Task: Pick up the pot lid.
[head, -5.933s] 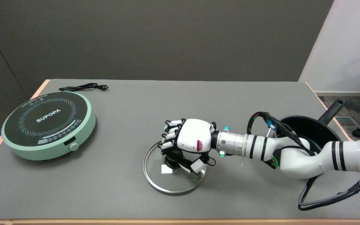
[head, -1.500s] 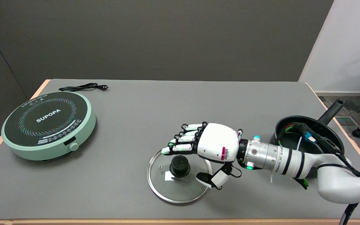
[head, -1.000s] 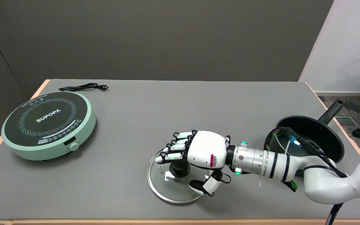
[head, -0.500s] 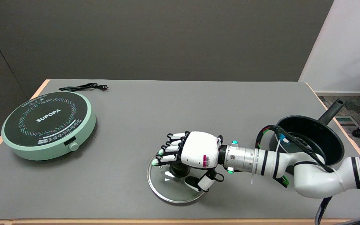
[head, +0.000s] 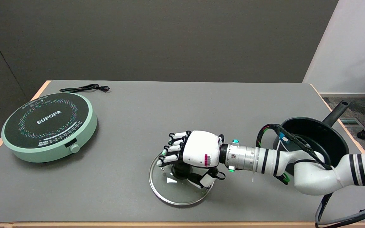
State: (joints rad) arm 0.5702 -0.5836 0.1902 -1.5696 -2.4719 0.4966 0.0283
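The glass pot lid (head: 169, 191) with a metal rim lies flat on the grey table, near the front edge. Its black knob (head: 180, 171) stands at the centre, partly covered by my right hand (head: 198, 152). The hand hovers low over the knob, palm down. Its fingers (head: 173, 148) reach out past the knob on the far side and curl a little. The thumb (head: 198, 181) sits close to the knob's near right side. I cannot see a closed grip; the lid rests on the table.
A black pot (head: 328, 134) with a long handle stands at the table's right edge, behind my forearm. A mint-green induction cooker (head: 48, 125) sits at the left, with a black power cord (head: 84, 88) behind it.
My hand has come back a little to the left, over the knob. The fingers have curled somewhat and the thumb has moved in toward the knob. The lid has moved a little toward the front edge.
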